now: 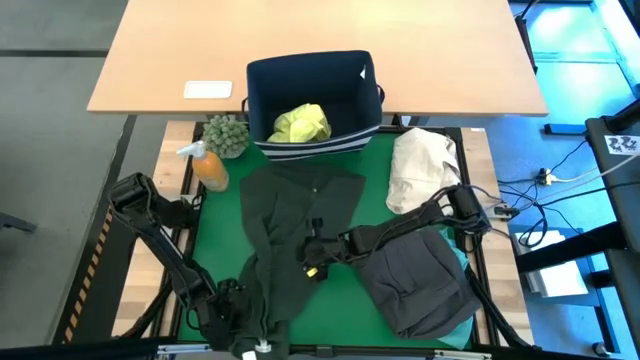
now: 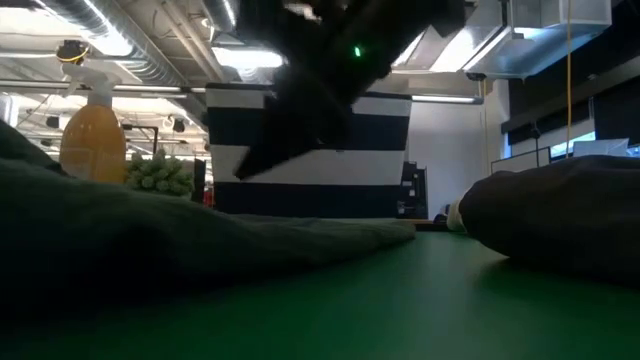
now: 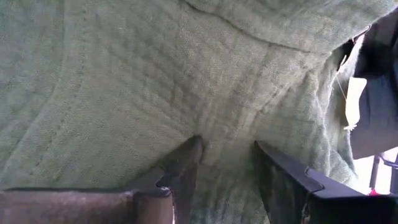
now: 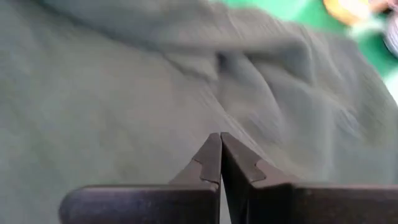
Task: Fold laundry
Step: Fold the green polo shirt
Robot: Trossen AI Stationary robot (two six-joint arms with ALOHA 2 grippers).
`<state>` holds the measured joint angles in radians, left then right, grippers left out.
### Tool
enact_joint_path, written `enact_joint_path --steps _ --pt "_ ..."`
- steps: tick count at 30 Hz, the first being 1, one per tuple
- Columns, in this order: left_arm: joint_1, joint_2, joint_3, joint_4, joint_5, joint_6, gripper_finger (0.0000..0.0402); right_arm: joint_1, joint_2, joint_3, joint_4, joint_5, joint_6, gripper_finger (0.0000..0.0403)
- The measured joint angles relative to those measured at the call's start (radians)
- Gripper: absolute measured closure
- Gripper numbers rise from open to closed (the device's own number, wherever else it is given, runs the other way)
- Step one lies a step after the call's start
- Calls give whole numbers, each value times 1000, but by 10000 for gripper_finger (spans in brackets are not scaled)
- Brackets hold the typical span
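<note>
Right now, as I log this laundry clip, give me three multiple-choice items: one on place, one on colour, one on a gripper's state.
1. Where is the yellow-green shirt?
A. in the navy bin
B. on the green mat
C. on the wooden desk

2. What colour is the spray bottle?
A. blue
B. orange
C. white

3. How are the right gripper's fingers?
A. wide open
B. shut
C. holding the bottle

Answers: 1 A, it lies inside the bin's walls; 2 B, its body is orange; 3 B, the tips meet above the dark olive garment.
</note>
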<state>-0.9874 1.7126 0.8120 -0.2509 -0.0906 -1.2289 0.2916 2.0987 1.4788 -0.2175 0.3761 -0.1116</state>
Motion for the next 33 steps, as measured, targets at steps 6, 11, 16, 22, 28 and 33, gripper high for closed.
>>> enact_joint_path --steps 6,11,16,22,28,33 --pt "1 -1 1 -40 29 1 251 -50 0 0 -152 45 16 398" --pt "1 -8 5 -100 51 16 251 -95 0 0 -282 48 53 398" --pt "1 -16 5 -122 66 26 251 -120 0 -1 -381 41 66 398" --pt "2 -34 5 -188 128 7 251 -103 0 -1 -448 -18 115 398" --pt "-1 -82 -8 -177 88 -6 251 -55 -1 -1 -482 -74 143 398" --pt "-1 -116 3 -187 74 -49 250 -13 -2 -1 -494 -147 145 398"
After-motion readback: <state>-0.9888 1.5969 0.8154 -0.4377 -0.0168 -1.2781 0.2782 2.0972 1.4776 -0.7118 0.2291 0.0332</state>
